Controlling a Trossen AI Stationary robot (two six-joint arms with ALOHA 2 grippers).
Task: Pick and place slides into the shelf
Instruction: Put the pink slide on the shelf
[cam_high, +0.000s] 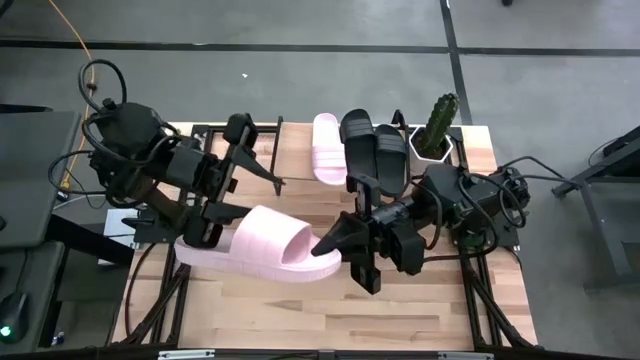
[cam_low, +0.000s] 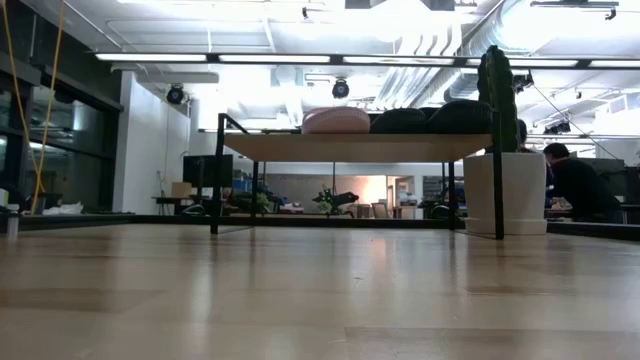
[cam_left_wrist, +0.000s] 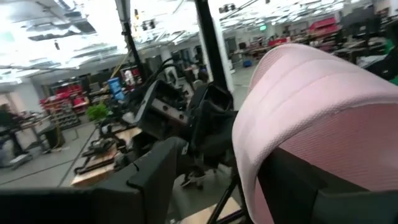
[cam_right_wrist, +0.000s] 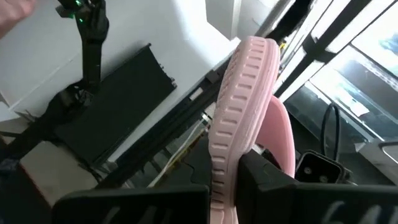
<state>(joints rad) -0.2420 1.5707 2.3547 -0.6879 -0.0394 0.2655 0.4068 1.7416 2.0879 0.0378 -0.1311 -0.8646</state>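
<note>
A pale wooden tabletop (cam_high: 330, 305) sits on a grey floor, with an open workshop hall beyond it.

Above the middle of it, a pale pink slide (cam_high: 258, 240) is held in the air between the two arms, sole down and lengthwise across the table; the low view shows no slide on the boards. The left tool (cam_high: 203, 222) is part open at its heel end, and the left wrist view shows the wide pink strap (cam_left_wrist: 311, 106) close up above a dark finger. The right tool (cam_high: 335, 238) grips the toe end, its fingers shut on the ribbed edge of the sole (cam_right_wrist: 239, 124).

Toward the far edge stands the shelf (cam_low: 350, 147), a light plank on thin dark legs. On its top lie the other pink slide (cam_high: 326, 147) and, just beside it, two black slides (cam_high: 376, 150) set side by side; from table height they show as one pink and two dark humps. Next to the shelf's right end a cactus (cam_high: 438, 122) stands upright in a white pot (cam_low: 503, 192). A person (cam_low: 580, 185) sits in the room behind the pot.
</note>
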